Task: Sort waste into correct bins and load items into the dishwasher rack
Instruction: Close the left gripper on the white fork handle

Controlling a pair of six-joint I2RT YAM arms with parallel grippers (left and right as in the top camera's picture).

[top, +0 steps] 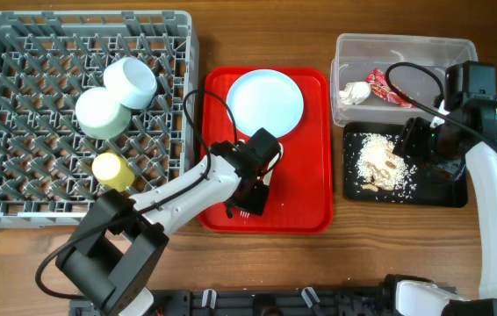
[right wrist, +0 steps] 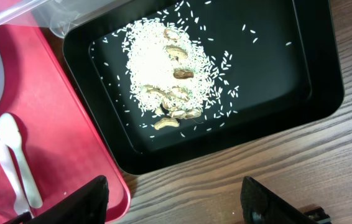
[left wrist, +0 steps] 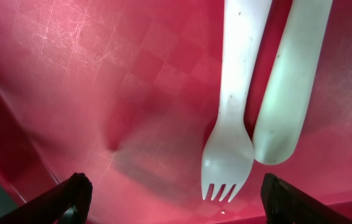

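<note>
The white plastic fork point(left wrist: 231, 118) and spoon point(left wrist: 288, 93) lie side by side on the red serving tray point(top: 306, 189); my left gripper point(left wrist: 176, 202) is open just above them, the fork tines between its fingers. It sits over the tray's lower middle point(top: 253, 189). The white plate point(top: 265, 101) rests at the tray's far end. The grey rack point(top: 20, 132) holds the light blue bowl point(top: 132, 82), pale green bowl point(top: 101, 113) and yellow cup point(top: 113, 171). The clear tub point(top: 433, 48) holds the napkin point(top: 354, 91) and wrapper point(top: 387, 89). The black tray point(top: 442, 189) holds food scraps point(right wrist: 166, 84). My right gripper point(right wrist: 176, 199) is open above the table.
Bare wooden table shows between the red tray and the black tray point(right wrist: 244, 162) and along the front edge. Black cables loop over the tub and the red tray's left side.
</note>
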